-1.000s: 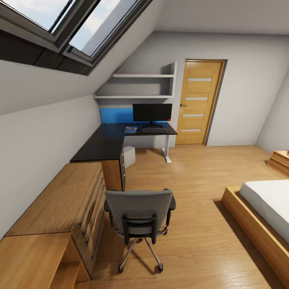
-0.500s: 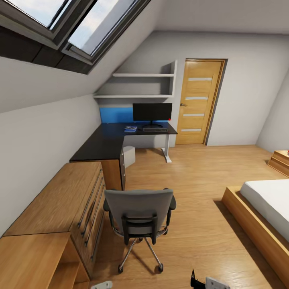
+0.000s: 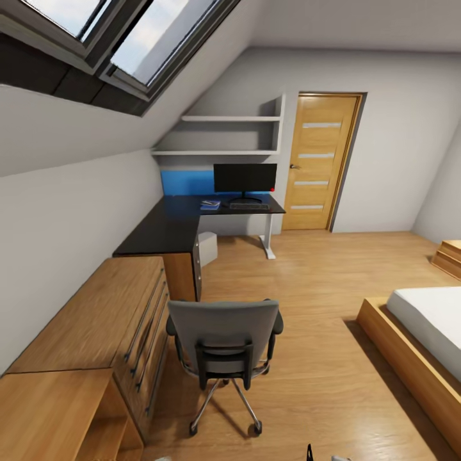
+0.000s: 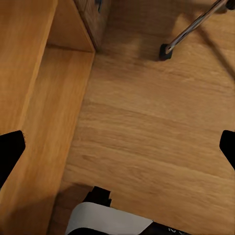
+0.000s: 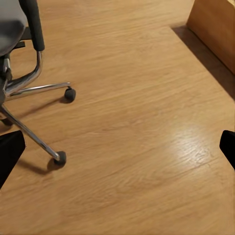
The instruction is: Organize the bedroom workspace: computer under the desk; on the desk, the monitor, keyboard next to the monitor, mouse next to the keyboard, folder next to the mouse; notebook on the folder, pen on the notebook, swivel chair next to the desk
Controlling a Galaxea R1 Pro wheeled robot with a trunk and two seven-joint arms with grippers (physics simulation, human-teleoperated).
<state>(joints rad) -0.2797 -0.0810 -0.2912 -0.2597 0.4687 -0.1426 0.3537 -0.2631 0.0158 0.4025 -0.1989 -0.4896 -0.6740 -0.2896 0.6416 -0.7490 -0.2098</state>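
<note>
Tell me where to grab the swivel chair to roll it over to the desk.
Grip the top edge of the swivel chair's backrest, coming from behind. The back faces the robot, upright and unobstructed, and the desk lies beyond it, so a push forward on the casters should head roughly that way. The black armrests are a fallback, one per gripper.

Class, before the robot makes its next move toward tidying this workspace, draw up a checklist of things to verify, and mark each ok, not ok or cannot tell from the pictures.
1. Monitor on the desk: ok.
2. Keyboard on the desk in front of the monitor: ok.
3. Computer under the desk: ok.
4. Swivel chair next to the desk: not ok; it stands apart, beside the wooden drawer unit.
5. Folder off the chair seat: cannot tell; the backrest hides the seat.
6. Left gripper and right gripper empty: ok; both open over bare floor.
</note>
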